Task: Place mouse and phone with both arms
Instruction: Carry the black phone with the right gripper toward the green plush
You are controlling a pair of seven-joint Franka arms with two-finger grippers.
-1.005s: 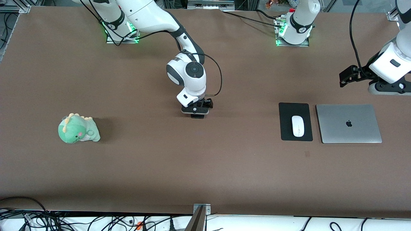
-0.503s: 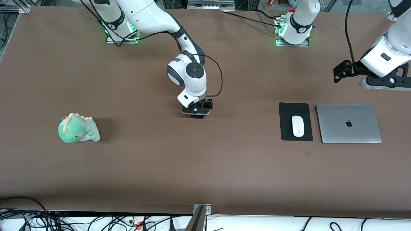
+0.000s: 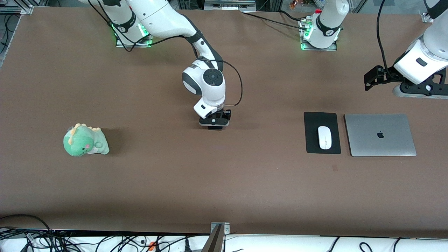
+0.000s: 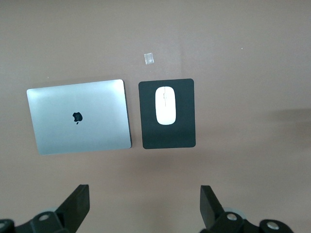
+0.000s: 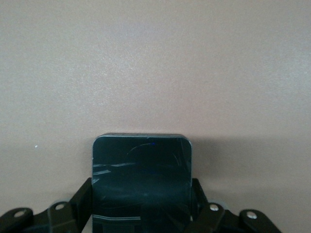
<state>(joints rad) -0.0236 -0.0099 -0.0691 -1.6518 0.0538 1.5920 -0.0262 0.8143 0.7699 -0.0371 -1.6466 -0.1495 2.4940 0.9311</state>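
The black phone point(image 5: 142, 179) sits between the fingers of my right gripper point(image 3: 214, 125), which is shut on it low over the middle of the table; only its edge point(image 3: 215, 128) shows in the front view. I cannot tell whether the phone touches the table. The white mouse point(image 3: 324, 137) lies on the flat black mouse pad point(image 3: 311, 120) and also shows in the left wrist view point(image 4: 165, 105). My left gripper point(image 3: 418, 92) hangs open and empty in the air near the table's edge at the left arm's end, its fingers point(image 4: 77, 206) wide apart.
A closed silver laptop point(image 3: 379, 134) lies beside the mouse pad toward the left arm's end. A green plush dinosaur point(image 3: 85, 140) sits toward the right arm's end. A small pale tape mark point(image 3: 335, 168) lies nearer the front camera than the pad.
My left gripper has hardly moved. My right gripper has shifted very slightly and closed on the phone.
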